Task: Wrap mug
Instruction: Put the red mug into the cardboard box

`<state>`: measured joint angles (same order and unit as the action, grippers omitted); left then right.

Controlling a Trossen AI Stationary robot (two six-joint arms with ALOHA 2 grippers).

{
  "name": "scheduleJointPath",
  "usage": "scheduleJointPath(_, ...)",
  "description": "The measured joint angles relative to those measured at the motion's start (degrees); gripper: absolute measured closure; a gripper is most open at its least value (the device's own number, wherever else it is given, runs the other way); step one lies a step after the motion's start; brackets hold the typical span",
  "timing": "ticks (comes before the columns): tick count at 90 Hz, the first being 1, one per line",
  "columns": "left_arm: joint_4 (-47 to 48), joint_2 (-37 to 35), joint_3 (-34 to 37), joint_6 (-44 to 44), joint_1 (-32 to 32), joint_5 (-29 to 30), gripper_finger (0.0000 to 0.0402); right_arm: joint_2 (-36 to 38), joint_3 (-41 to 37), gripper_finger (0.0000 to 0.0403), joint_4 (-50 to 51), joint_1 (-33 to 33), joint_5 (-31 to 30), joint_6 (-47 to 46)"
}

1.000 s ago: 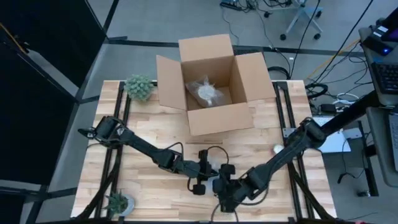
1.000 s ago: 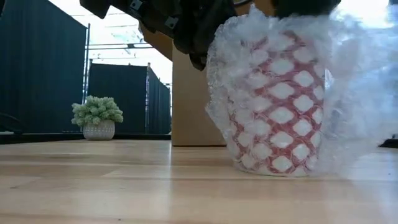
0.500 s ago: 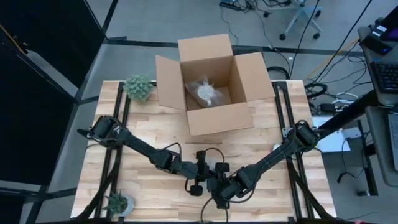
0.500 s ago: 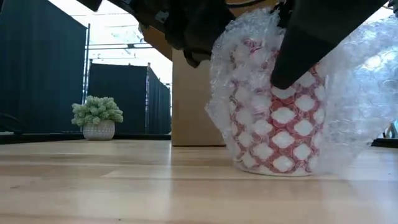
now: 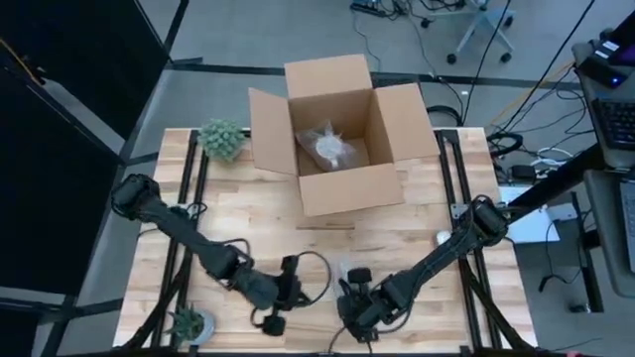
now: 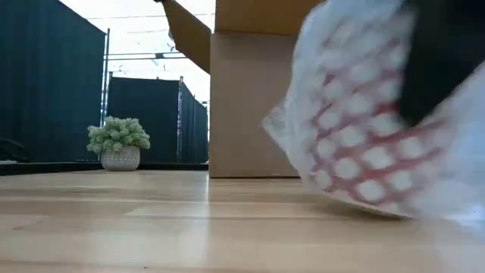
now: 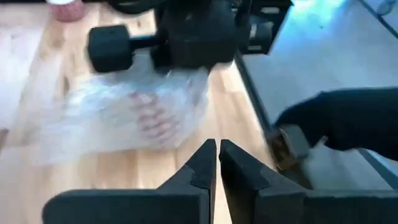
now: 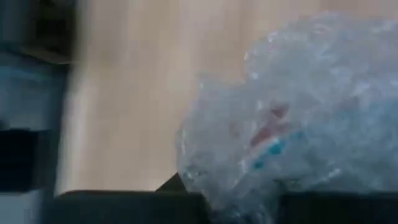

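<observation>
Now the bubble-wrapped mug (image 6: 379, 144) tilts off the table (image 5: 437, 213).
Right gripper (image 5: 359, 302) clamps it; left gripper (image 7: 217, 165), fingers closed and empty, sits nearby.

Glossy bubble wrap (image 6: 379, 129), wooden table (image 6: 151, 227)

No text, label, brand, number or sign can be read anywhere. The cardboard box (image 5: 337, 134) shows plain brown faces in both the high and low views, and the bubble-wrapped mug (image 6: 379, 129) carries only a red and white lattice pattern, no lettering.
</observation>
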<state>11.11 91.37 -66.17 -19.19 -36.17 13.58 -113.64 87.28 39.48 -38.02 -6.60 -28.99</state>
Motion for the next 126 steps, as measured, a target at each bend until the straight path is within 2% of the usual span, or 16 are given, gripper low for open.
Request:
scheduleJointPath(12, 3.9, -3.3, 0.0, -1.5, -3.5, 0.2, 0.0391, 3.4, 7.7, 0.0389, 0.2, -2.5, -0.1, 2.6)
scheduleJointPath(25, 6.6, -6.3, 0.0, -1.3, -6.2, 0.2, 0.0391, 4.4, 16.5, 0.0391, 1.6, -3.8, -1.9, 9.4)
scheduleJointPath(41, 8.6, -9.7, -0.1, -1.0, -7.5, 0.4, 0.0391, 5.4, 30.2, 0.0391, 2.8, -4.4, -7.6, 25.0)
scheduleJointPath(56, 10.4, -11.7, -0.1, -1.0, -7.5, 0.4, 0.0391, 5.3, 42.1, 0.0391, 8.2, -0.1, -14.0, 36.7)
scheduleJointPath(65, 13.4, -12.7, -0.2, -0.9, -7.5, 0.5, 0.0391, 6.0, 47.7, 0.0391, 13.2, 4.8, -16.5, 38.7)
scheduleJointPath(73, 16.4, -13.6, -0.2, -0.8, -7.4, 2.2, 0.0391, 8.9, 46.8, 0.0391, 15.8, 10.6, -16.5, 39.0)
scheduleJointPath(90, 17.6, -14.4, -0.2, 3.2, -5.7, 4.7, 0.0391, 11.6, 46.7, 0.0391, 22.9, 29.4, -17.9, 36.2)
scheduleJointPath(96, 18.3, -14.4, -0.2, 4.0, -4.9, 4.7, 0.0391, 11.3, 46.7, 0.0391, 24.9, 36.6, -15.5, 35.0)
scheduleJointPath(110, 20.2, -14.4, -0.2, 5.1, -3.0, 4.8, 0.0391, 8.1, 45.3, 0.0391, 26.6, 50.8, -5.4, 32.0)
scheduleJointPath(126, 21.5, -14.4, -0.2, 6.1, -2.0, 4.8, 0.0391, 2.7, 38.2, 0.0391, 25.7, 58.3, 0.1, 30.1)
